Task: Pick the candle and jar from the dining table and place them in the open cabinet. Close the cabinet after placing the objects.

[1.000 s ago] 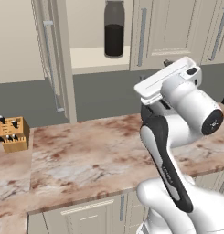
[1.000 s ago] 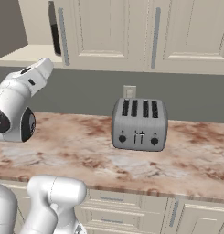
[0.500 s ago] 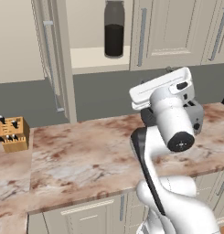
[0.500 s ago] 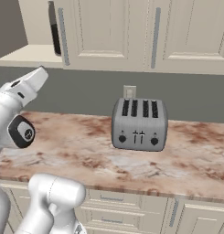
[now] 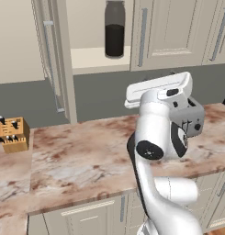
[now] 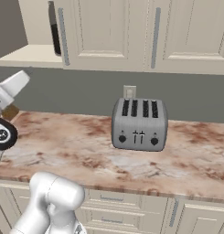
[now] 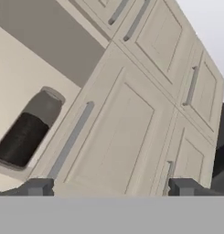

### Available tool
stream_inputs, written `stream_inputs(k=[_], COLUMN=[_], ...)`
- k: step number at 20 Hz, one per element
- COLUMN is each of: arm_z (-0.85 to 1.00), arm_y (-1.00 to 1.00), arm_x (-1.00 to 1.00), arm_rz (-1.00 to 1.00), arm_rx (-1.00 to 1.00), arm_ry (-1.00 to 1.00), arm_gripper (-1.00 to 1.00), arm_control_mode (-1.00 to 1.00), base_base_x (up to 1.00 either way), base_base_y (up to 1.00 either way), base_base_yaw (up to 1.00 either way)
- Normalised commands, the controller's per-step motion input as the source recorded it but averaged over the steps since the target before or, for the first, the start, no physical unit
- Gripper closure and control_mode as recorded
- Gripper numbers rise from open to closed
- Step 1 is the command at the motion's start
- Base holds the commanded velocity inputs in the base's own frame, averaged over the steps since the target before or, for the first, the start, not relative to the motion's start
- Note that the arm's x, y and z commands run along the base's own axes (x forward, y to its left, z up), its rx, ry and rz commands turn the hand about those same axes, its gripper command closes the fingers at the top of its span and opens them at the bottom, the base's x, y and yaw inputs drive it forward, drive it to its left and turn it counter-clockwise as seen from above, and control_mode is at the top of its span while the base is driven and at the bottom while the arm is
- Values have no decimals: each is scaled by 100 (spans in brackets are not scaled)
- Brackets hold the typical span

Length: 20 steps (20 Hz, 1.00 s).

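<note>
pale cabinet shelf (image 5: pixel 93 59) carries jar (image 5: pixel 114 29); marble counter (image 5: pixel 86 156) carries toaster (image 6: pixel 139 124), knife block (image 5: pixel 12 134).

The cabinet (image 5: pixel 93 59) stands open above the table (image 5: pixel 81 156), its door (image 5: pixel 49 55) swung out at the left edge of the opening. The jar (image 5: pixel 114 28) stands upright on the shelf (image 5: pixel 88 57) toward the right side, close to the shut neighbouring door (image 5: pixel 166 32); the shelf to the jar's left is bare. On the table, a knife block (image 5: pixel 12 134) sits far left and a toaster (image 6: pixel 139 123) right, with open marble between them.
</note>
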Motion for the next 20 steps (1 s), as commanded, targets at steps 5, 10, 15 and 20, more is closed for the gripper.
stream_inputs(k=[5,10,15,20], arm_z=[-6,-45,-64,-42], arm_y=[0,2,0,-7], arm_x=[-71,-52,-75,-72], arm_rz=[-13,-1,0,0], arm_rx=[0,-1,0,0], arm_ry=[-15,0,0,-5], arm_gripper=[-100,-100,-100,-100], arm_control_mode=[-100,-100,-100,-100], base_base_x=[0,0,0,0], base_base_y=[0,0,0,0], base_base_yaw=[0,0,0,0])
